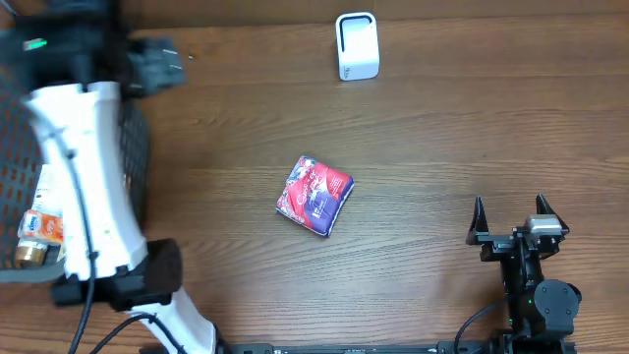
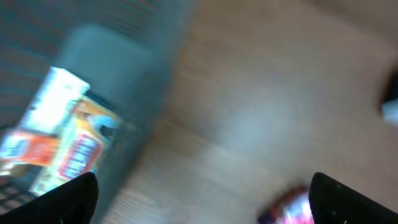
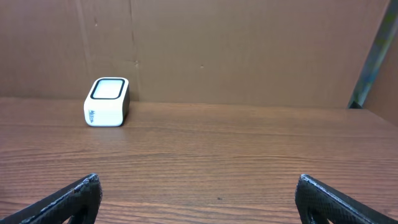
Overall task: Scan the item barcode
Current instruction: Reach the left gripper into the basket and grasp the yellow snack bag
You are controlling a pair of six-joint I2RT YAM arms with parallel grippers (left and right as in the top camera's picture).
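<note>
The item, a red and blue packet (image 1: 314, 195), lies flat on the wooden table near its middle, and shows as a blur low in the left wrist view (image 2: 287, 210). A white box scanner (image 1: 357, 46) stands at the far edge; it is also in the right wrist view (image 3: 107, 101). My left gripper (image 1: 177, 59) is blurred at the far left, above the basket's edge, well away from the packet. Its jaws stand open with nothing between them (image 2: 202, 199). My right gripper (image 1: 509, 206) rests open and empty at the near right (image 3: 198, 193).
A dark mesh basket (image 1: 138, 167) at the left edge holds several packaged goods (image 1: 39, 231), seen blurred in the left wrist view (image 2: 62, 140). A brown board wall (image 3: 249, 43) backs the table behind the scanner.
</note>
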